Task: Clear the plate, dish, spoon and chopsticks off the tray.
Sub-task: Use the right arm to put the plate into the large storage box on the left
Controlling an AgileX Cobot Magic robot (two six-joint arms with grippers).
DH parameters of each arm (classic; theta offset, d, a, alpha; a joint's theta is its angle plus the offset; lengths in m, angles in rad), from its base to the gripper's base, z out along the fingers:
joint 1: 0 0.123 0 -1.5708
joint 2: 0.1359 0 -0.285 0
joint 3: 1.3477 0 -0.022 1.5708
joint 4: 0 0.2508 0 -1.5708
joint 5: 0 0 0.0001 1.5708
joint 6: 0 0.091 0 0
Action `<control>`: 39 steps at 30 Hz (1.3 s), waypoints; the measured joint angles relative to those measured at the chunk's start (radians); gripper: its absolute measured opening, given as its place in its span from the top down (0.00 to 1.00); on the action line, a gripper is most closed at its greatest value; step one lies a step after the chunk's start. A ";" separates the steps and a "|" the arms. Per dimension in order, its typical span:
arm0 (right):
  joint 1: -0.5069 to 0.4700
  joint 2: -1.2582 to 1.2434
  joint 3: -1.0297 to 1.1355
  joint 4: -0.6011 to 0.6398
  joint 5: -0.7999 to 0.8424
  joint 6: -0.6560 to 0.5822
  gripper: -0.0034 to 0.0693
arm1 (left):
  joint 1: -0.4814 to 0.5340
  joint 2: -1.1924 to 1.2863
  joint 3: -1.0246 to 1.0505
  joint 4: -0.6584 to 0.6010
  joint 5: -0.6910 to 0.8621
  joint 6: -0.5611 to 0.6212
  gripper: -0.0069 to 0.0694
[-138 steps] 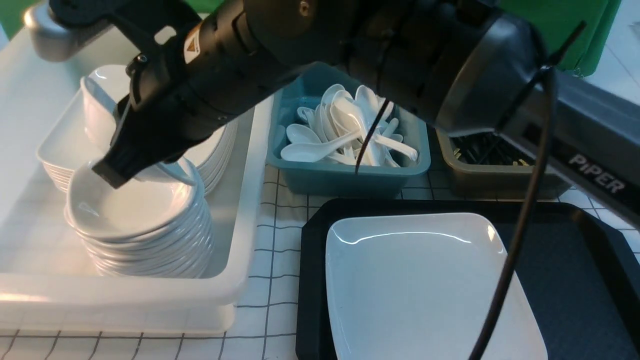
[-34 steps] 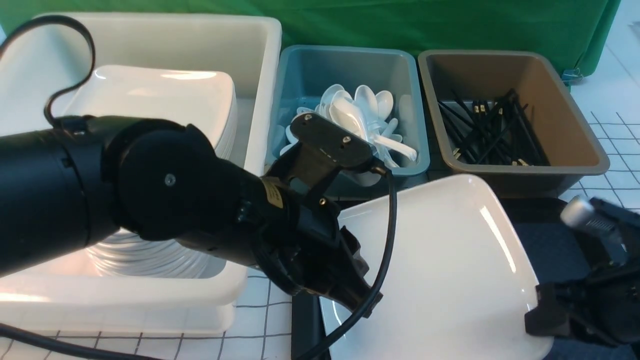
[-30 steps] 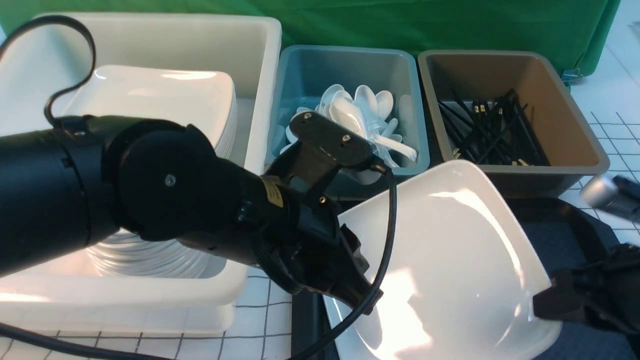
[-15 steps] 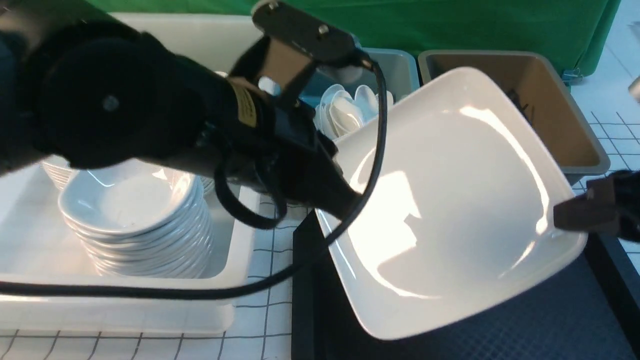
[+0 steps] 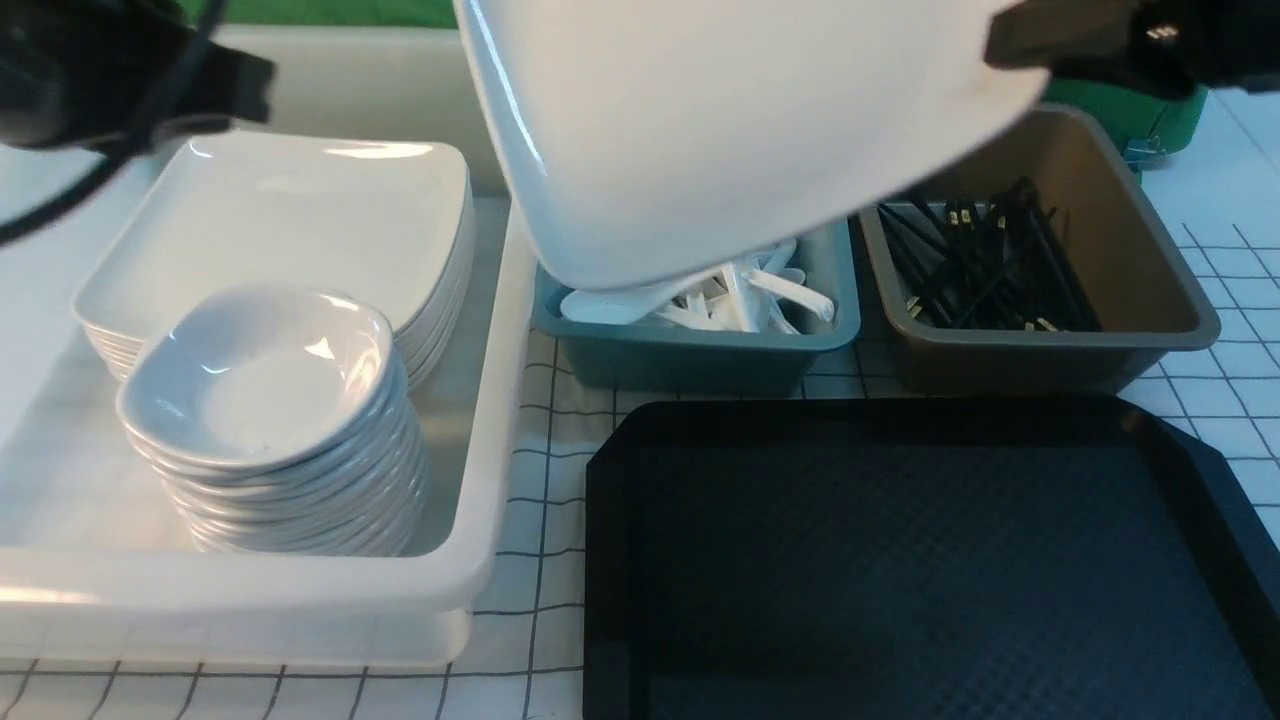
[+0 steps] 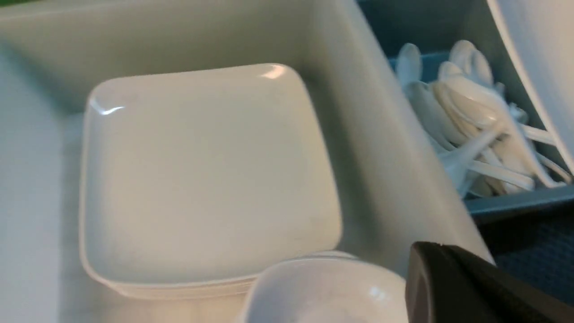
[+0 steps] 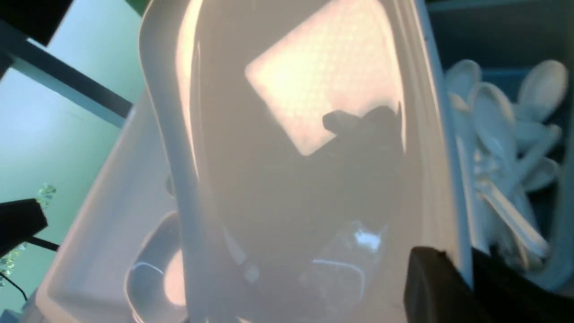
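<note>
Plate (image 5: 720, 130), large, glossy, white and rectangular with rounded corners, aloft and steeply tilted, well above and beyond the far edge of the big black diamond-textured plastic tray (image 5: 900, 560). Pinched at one rim by the right gripper (image 5: 1020, 45), jaws pressed onto the edge. Directly beneath, just past the tray's far edge, a teal plastic bin (image 5: 700, 355) heaped with white soup spoons (image 5: 745, 300); next along, past the tray's far right corner, a brown bin (image 5: 1150, 320) of thin black chopsticks (image 5: 985, 265). Left of the tray, a wide white tub (image 5: 485, 400) with a stack of matching rectangular plates (image 5: 290, 210) and a stack of small rounded white dishes (image 5: 260, 385). Over that tub, the left gripper (image 6: 448, 291), only one dark finger in sight; closed, holding nothing. Risks, as judged: a one-edge pinch on slick glazed ware, so slipping or swinging under the plate's own weight; clipping the tub wall or the teal bin during the carry leftward; landing crooked on the stack and chipping a corner.
</note>
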State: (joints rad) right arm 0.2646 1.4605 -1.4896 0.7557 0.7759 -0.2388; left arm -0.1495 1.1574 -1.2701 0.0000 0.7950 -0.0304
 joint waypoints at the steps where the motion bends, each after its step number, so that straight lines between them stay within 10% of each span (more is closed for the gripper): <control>1: 0.036 0.036 -0.036 0.003 -0.023 0.005 0.91 | 0.033 -0.004 0.000 0.000 0.005 0.000 0.91; 16: 0.393 0.518 -0.397 0.026 -0.483 0.213 0.91 | 0.298 -0.012 0.000 -0.116 0.067 0.030 0.91; 39: 0.444 0.730 -0.402 0.038 -0.702 0.335 0.89 | 0.307 -0.012 0.017 -0.107 0.041 0.057 0.91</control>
State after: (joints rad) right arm 0.7089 2.1901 -1.8913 0.7936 0.0740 0.0958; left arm 0.1574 1.1449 -1.2530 -0.1075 0.8360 0.0267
